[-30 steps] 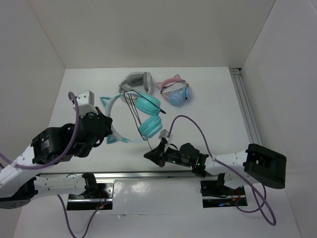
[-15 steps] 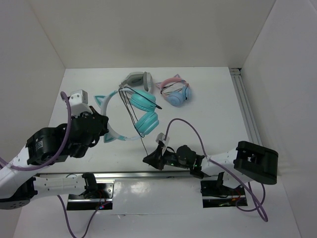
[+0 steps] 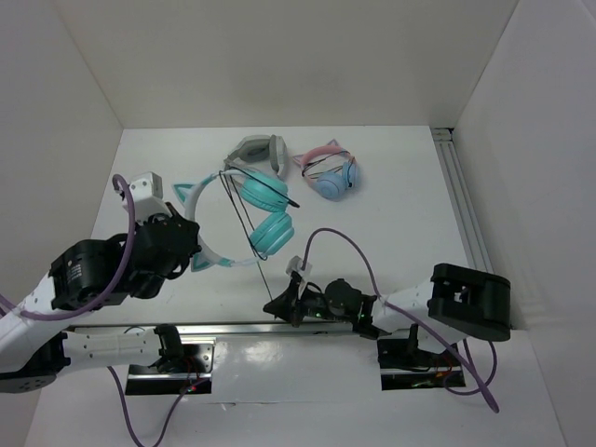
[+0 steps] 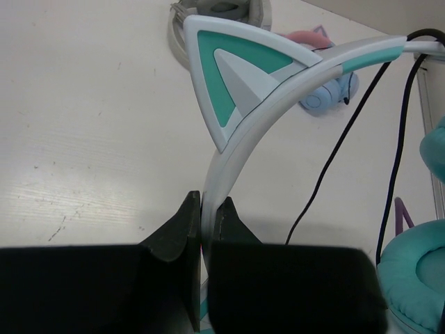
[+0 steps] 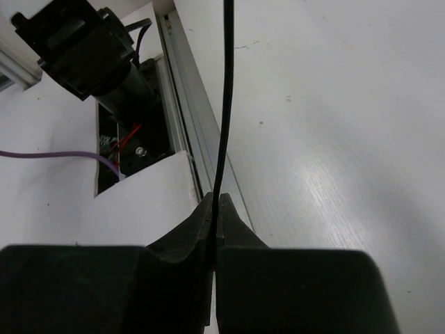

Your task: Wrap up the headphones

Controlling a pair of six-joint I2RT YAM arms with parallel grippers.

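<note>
Headphones [image 3: 270, 231], teal, cat-eared: headband [image 4: 233, 142] clamped in left hand [image 4: 206, 207]; black cable [image 5: 224, 104] pinched taut in right hand [image 5: 214, 203], near the headphones. Handling: wind cable round headband evenly, tension light.

Top view: bright, even light from overhead; flat white desk [image 3: 400, 186] & walls close to washed out, no hard glare. Teal over-ear headphones [image 3: 264, 194] throw only a short, soft shadow. Left wrist view: black left end effector [image 4: 206, 205] is near-silhouette, slightly soft, w/ dim shadow on desk beside it; pale headband sharp, far bkgd a bit blurred. Right wrist view: black right end effector [image 5: 215, 202] dark, no detail; thin black cable [image 5: 226, 104] crisp; desk grain clear, faint sheen at right.
</note>
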